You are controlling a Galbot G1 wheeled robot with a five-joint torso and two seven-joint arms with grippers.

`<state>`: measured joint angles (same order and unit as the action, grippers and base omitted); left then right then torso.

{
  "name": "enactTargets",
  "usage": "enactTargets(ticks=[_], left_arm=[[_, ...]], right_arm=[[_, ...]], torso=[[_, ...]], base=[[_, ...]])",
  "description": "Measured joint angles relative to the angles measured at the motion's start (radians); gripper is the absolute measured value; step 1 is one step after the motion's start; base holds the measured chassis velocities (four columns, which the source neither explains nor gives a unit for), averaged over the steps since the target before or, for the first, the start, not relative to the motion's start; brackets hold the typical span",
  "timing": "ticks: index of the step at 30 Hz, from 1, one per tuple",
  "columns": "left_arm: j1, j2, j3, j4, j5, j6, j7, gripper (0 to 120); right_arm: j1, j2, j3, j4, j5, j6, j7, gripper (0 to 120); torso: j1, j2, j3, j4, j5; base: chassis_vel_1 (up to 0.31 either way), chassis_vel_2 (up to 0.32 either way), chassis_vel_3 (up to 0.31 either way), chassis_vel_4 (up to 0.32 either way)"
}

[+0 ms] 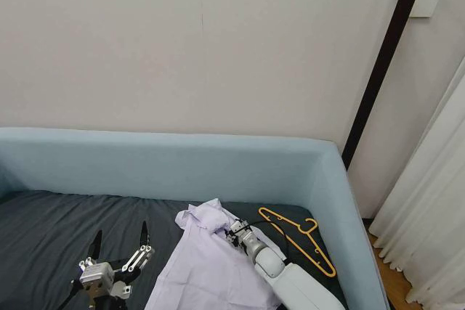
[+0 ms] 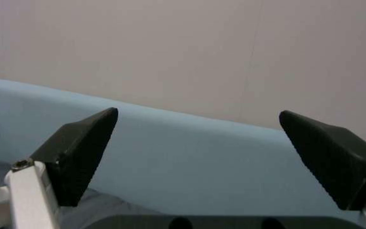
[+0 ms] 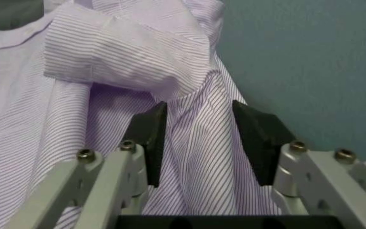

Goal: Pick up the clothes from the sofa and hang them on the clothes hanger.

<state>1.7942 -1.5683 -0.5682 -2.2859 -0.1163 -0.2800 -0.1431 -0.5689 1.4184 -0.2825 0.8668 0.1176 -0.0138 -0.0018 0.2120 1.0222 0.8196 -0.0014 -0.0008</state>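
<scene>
Shirt (image 1: 211, 263) spread on the dark seat of the sofa (image 1: 182, 165), right of middle. Long axis from near the backrest toward the robot, slanting a little left. Bunched collar end farthest off, flatter end nearest. Hanger (image 1: 298, 241) flat on the seat just right of it, near the sofa's right arm. Long axis slanting from far left to near right, hook toward that arm.

Right gripper (image 1: 236, 236) down at the shirt's bunched end, on its right edge. In the right wrist view, right gripper (image 3: 199, 138) narrowed onto a raised fold of shirt (image 3: 106, 62), cloth filling the gap from pad (image 3: 150, 138) to pad. Fine purple stripes plain there, blue sofa side behind. In the head view, plain pale lilac.

Left gripper (image 1: 120, 245) over bare seat, left of the shirt and well apart from it. Spread wide, holding nothing, tips toward the backrest. In the left wrist view, left gripper (image 2: 199, 152) as two black pads (image 2: 84, 152) far apart, with blue backrest and pale wall (image 2: 183, 47) between them.
</scene>
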Motion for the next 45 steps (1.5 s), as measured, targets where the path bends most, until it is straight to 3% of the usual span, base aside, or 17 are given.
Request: enactTargets(ticks=[11,13,20,23,29,36,40,43,45], left_arm=[[0.009,0.006,-0.002,-0.006,0.004,-0.004,0.0,100],[0.009,0.008,-0.003,-0.006,0.004,-0.004,-0.001,100],[0.01,0.019,-0.009,0.002,-0.001,-0.006,-0.007,100],[0.01,0.021,-0.009,0.005,-0.001,-0.006,-0.007,100],[0.01,0.023,-0.012,0.012,0.0,-0.004,-0.007,100],[0.011,0.014,-0.009,0.014,0.008,-0.003,-0.007,100],[0.011,0.013,-0.01,0.014,0.009,-0.003,-0.007,100],[0.011,0.009,-0.01,0.014,0.01,-0.003,-0.007,100],[0.011,0.008,-0.009,0.014,0.011,-0.003,-0.007,100]], right_arm=[[-0.001,0.004,0.006,-0.013,0.046,0.03,-0.001,1],[0.001,0.012,0.007,-0.021,0.048,0.032,-0.002,0],[0.004,0.025,-0.007,-0.018,0.051,0.043,0.006,0],[0.004,0.029,-0.008,-0.016,0.045,0.047,0.006,7],[0.006,0.054,0.013,-0.03,-0.027,0.048,0.017,32],[0.017,0.115,0.101,-0.156,-0.199,0.062,0.015,58],[0.017,0.134,0.132,-0.201,-0.232,0.079,0.027,57],[0.018,0.137,0.139,-0.205,-0.231,0.087,0.03,43],[0.018,0.137,0.139,-0.203,-0.228,0.089,0.03,39]], torso=[[0.0,0.0,0.0,0.0,0.0],[0.0,0.0,0.0,0.0,0.0],[0.0,0.0,0.0,0.0,-0.0001],[0.0,0.0,0.0,0.0,-0.0001],[0.0,0.0,0.0,0.0001,-0.0001],[0.0,0.0,0.0,0.0001,-0.0001],[0.0,0.0,0.0,0.0001,0.0],[0.0,0.0,0.0,0.0001,0.0],[0.0,0.0,0.0,0.0001,0.0]], base=[[0.0,0.0,0.0,0.0],[0.0,0.0,0.0,0.0],[0.0,0.0,0.0,0.0],[0.0,0.0,0.0,0.0],[0.0,0.0,0.0,0.0],[0.0,0.0,0.0,0.0],[0.0,0.0,0.0,0.0],[0.0,0.0,0.0,0.0],[0.0,0.0,0.0,0.0]])
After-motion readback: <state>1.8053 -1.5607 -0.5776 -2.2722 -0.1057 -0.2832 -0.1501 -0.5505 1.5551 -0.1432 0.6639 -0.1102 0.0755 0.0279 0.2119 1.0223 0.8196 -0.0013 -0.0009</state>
